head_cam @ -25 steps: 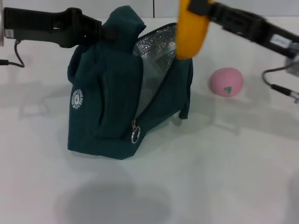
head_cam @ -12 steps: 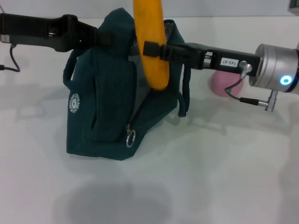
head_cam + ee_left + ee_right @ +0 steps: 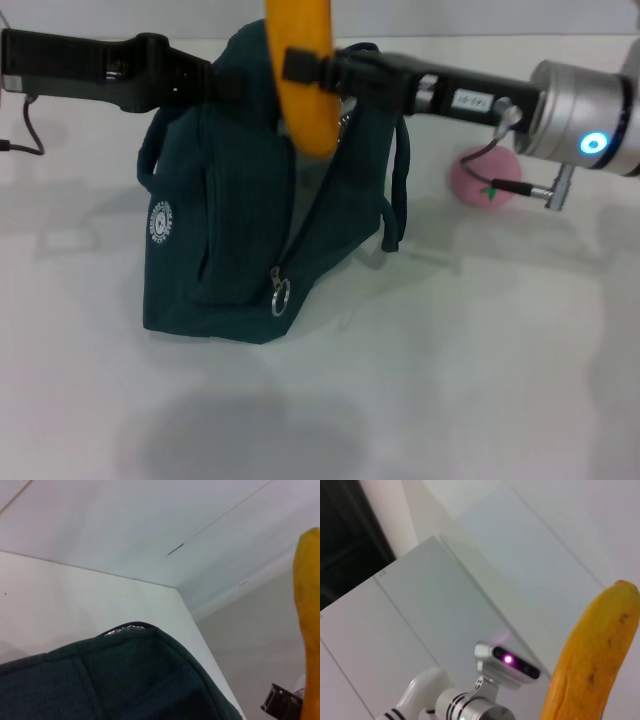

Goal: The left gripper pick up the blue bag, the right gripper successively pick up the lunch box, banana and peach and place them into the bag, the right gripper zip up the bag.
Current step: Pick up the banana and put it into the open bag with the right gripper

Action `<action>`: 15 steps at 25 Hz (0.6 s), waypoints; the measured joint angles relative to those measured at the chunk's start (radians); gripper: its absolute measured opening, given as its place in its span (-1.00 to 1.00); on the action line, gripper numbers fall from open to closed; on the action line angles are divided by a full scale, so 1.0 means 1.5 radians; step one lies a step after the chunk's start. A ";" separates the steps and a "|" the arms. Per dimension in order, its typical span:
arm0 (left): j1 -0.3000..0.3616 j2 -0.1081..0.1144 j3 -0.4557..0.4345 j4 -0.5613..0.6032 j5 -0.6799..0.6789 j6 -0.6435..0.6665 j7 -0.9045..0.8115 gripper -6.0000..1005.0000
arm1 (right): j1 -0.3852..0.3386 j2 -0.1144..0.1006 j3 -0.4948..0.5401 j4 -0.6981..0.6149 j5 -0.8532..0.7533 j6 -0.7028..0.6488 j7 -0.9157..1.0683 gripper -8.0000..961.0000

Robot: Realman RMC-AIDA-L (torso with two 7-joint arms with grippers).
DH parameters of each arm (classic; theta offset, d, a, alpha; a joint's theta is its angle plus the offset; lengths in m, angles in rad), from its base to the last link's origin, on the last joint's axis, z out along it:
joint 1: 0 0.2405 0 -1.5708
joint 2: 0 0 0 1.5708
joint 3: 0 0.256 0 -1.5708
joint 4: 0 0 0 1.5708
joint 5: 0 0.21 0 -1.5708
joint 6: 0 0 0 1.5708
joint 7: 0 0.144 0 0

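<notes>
Head view: the left gripper (image 3: 215, 82) pinches the top of the blue bag (image 3: 260, 230) and holds it upright on the white table (image 3: 450, 380). Reaching across from the right, the right gripper (image 3: 300, 68) is clamped on the banana (image 3: 303, 85) — upright, lower end at the bag's mouth. Behind that arm sits the peach (image 3: 480, 178) — on the table, well apart from the bag.

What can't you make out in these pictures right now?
- Inside of the blue bag, head view: hidden by its own fabric, the banana and the right gripper.
- Banana's upper end, head view: cut by the top edge.
- Peach, head view: partly behind the right arm's cable.
</notes>
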 joint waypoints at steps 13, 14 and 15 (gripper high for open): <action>0.008 0.003 0.000 0.000 -0.003 0.000 0.005 -0.86 | -0.068 0.000 -0.285 -0.107 0.197 0.097 0.000 0.11; 0.008 0.004 0.000 0.000 -0.004 0.000 0.005 -0.86 | -0.070 0.000 -0.285 -0.105 0.197 0.097 0.001 0.11; 0.008 0.004 0.000 0.000 -0.005 0.000 0.005 -0.86 | -0.072 0.000 -0.286 -0.103 0.196 0.097 0.001 0.12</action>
